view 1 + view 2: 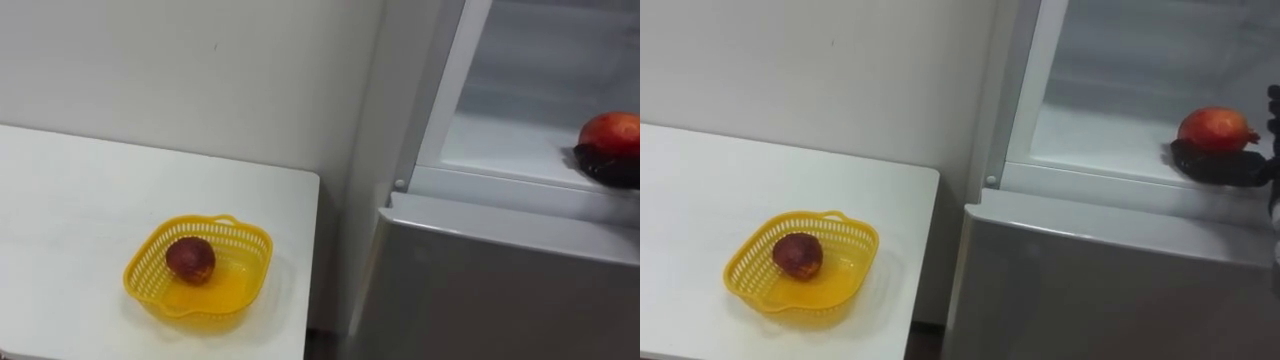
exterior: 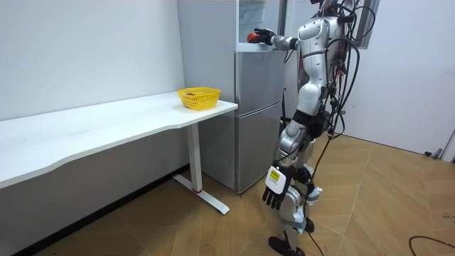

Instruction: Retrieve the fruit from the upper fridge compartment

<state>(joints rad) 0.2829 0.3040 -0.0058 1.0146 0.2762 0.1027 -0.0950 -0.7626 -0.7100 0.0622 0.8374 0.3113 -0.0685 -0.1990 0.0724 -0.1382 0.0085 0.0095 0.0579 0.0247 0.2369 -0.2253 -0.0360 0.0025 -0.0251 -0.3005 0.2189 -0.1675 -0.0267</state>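
Now | right hand (image 1: pixel 1225 168): 1 red fruit (image 1: pixel 1213 128) | basket (image 1: pixel 858 243): 1 dark fruit (image 1: pixel 798 254)

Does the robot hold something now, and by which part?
The right robot hand cups the red fruit from below, inside the upper fridge. The left robot hand hangs open.

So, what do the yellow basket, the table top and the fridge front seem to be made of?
Yellow basket: likely moulded plastic; glossy, slightly translucent, with a fine lattice wall.
Table top: probably white laminate board; smooth and matt, with a thin flat edge.
Fridge front: looks like grey painted sheet metal with a soft sheen, though plastic cannot be ruled out.
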